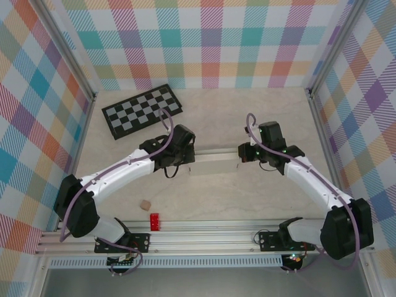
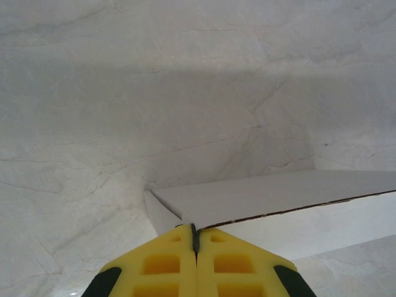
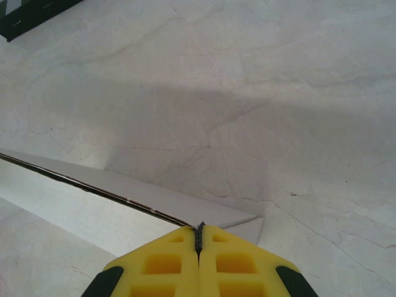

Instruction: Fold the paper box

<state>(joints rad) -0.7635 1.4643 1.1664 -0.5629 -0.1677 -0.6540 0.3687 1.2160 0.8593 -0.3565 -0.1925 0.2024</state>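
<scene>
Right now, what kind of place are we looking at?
Probably a robot test cell: plaid-printed walls all round, two arms bolted to an aluminium rail, and a checkerboard on the table.

Narrow white paper box (image 1: 213, 164) (central)

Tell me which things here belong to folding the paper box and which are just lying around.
For the job: paper box, pinched at its ends by the left tool and right tool.
Lying about: checkerboard, small tan block, red block.
</scene>
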